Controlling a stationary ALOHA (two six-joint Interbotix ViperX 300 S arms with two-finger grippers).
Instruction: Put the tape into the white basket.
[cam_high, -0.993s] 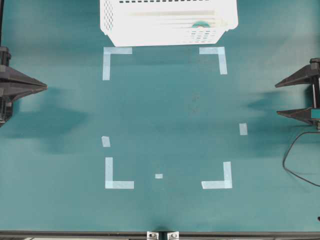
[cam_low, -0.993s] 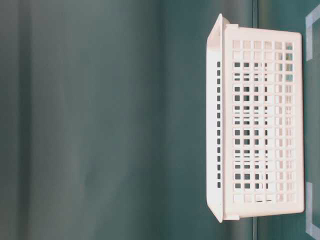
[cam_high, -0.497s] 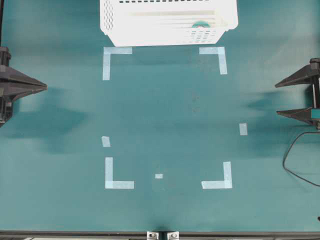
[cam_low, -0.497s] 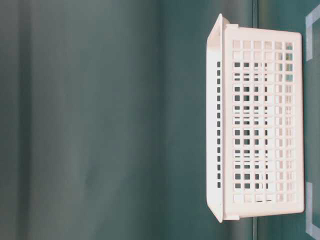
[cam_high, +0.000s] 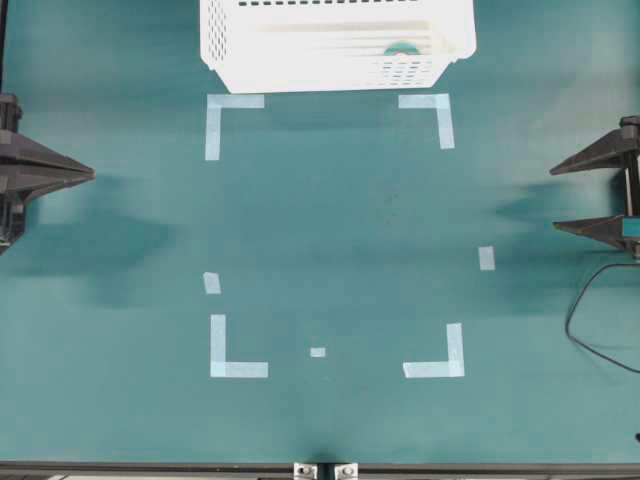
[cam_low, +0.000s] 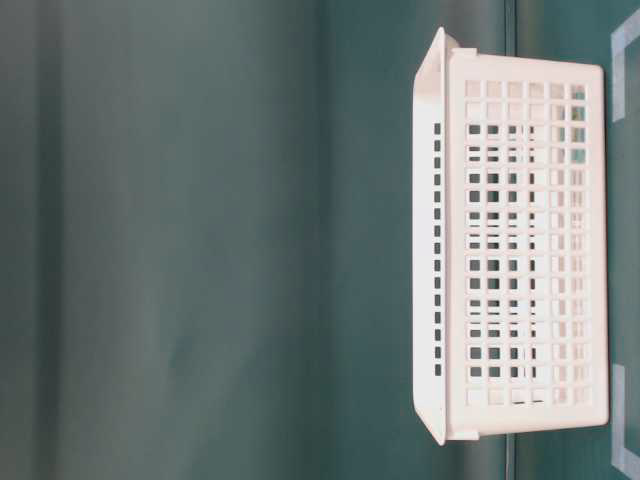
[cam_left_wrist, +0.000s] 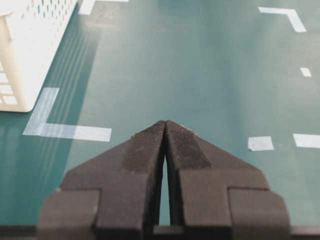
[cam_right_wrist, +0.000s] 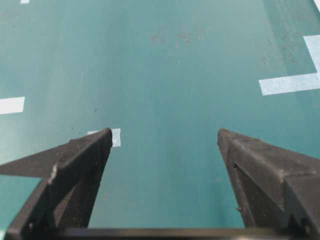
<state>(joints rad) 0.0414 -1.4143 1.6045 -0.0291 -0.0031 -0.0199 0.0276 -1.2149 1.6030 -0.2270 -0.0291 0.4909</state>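
The tape (cam_high: 400, 47) lies inside the white basket (cam_high: 300, 65), well apart from both grippers. The left gripper (cam_high: 92, 175) sits at the left table edge, jaws pressed together, holding nothing. The right gripper (cam_high: 553, 200) sits at the opposite edge, jaws spread wide and empty, over the bare table (cam_high: 330, 230).

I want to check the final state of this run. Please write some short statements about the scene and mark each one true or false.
1. The small round light teal tape roll lies inside the large white perforated plastic basket. True.
2. The left gripper is open. False: its jaws are closed together.
3. The right gripper holds the tape roll. False: it is open and empty.
4. Both grippers are at the table's sides, away from the basket. True.
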